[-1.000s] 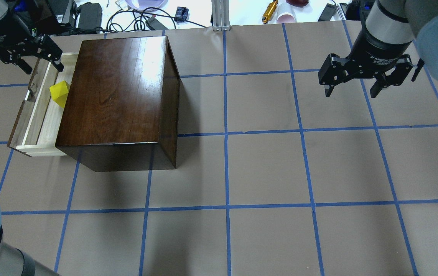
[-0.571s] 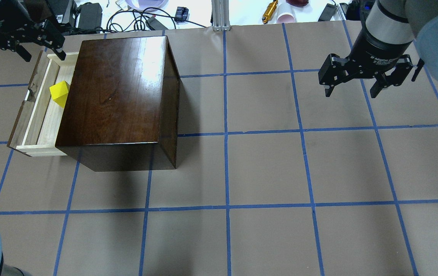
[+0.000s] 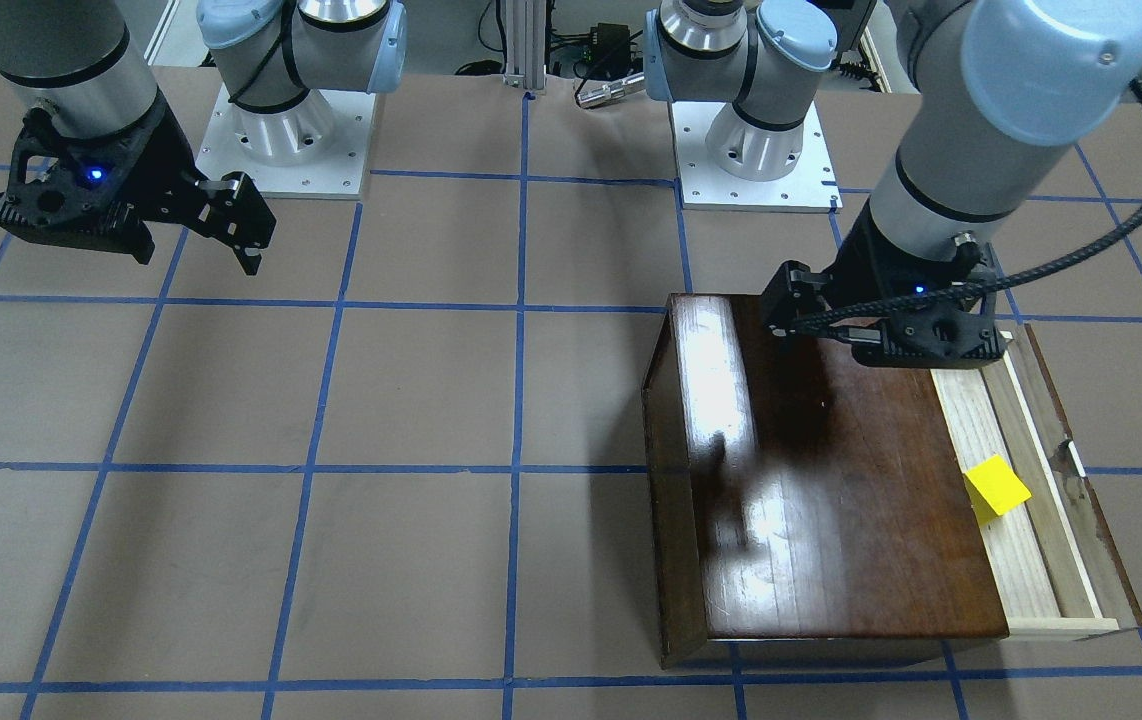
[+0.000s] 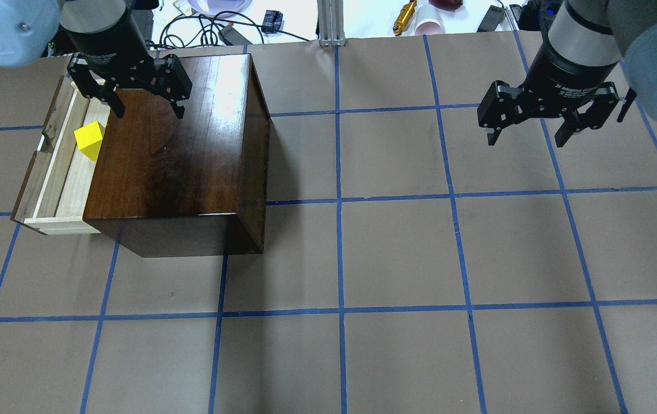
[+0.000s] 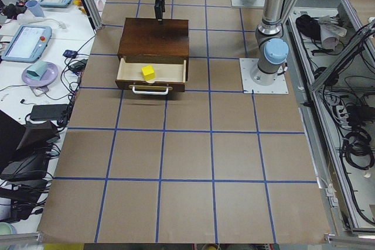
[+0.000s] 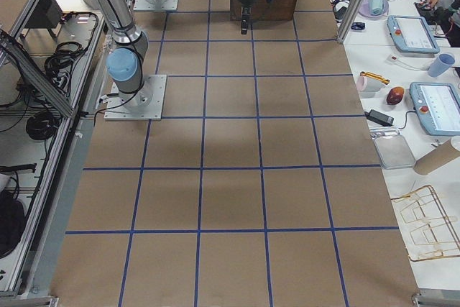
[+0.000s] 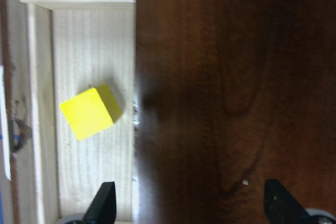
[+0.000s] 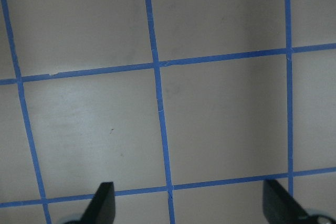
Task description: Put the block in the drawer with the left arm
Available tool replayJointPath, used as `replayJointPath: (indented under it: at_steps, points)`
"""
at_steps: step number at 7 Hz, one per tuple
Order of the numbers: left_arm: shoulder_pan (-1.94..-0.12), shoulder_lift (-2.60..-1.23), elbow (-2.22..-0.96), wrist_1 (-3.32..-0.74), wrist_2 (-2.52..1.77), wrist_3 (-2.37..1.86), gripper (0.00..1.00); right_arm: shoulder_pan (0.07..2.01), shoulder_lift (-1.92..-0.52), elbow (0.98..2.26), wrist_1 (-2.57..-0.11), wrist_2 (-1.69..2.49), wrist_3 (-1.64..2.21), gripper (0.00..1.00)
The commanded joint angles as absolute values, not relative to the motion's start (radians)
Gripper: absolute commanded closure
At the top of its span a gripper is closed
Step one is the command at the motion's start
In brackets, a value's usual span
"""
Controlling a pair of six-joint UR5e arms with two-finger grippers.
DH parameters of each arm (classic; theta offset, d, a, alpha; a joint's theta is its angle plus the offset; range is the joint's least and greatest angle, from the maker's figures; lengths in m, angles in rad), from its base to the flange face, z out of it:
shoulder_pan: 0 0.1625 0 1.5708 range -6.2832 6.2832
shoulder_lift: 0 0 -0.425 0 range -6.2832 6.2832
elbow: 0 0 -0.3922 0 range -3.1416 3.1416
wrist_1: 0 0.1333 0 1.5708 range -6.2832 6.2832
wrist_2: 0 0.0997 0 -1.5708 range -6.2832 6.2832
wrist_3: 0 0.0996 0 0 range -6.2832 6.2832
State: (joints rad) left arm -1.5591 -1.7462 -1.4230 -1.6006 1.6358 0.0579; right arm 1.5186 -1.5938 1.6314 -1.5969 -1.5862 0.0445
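The yellow block (image 4: 89,140) lies in the open drawer (image 4: 64,172), which is pulled out of the left side of the dark-brown box (image 4: 179,149). The block also shows in the front view (image 3: 996,488) and in the left wrist view (image 7: 90,112), resting on the pale drawer floor (image 7: 89,51). My left gripper (image 4: 147,110) is open and empty. It hovers over the box top's far-left part, beside the drawer. My right gripper (image 4: 527,139) is open and empty above bare table at the far right; its wrist view shows only paper and tape lines between the fingertips (image 8: 102,203).
The drawer's dark front panel with a metal pull (image 5: 151,89) faces the table's left end. An aluminium post (image 4: 328,23), cables and a gold-coloured object (image 4: 405,16) lie past the far edge. The two arm bases (image 3: 751,150) stand on the robot's side.
My left gripper has moved right, from beyond the drawer's far end to above the box top. The block stays in the drawer. The right arm has not moved.
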Motion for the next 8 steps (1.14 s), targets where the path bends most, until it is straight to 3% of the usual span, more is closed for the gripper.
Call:
replayJointPath:
  at_steps: [1, 8]
  points:
    - [-1.575, -1.711, -1.469, -1.6, 1.612, 0.055, 0.0, 1.517, -1.594, 1.631, -1.597, -1.586, 0.044, 0.0]
    - [-1.531, -1.675, -1.526, -1.597, 1.574, 0.06, 0.0, 1.519, -1.594, 1.631, -1.597, -1.586, 0.044, 0.0]
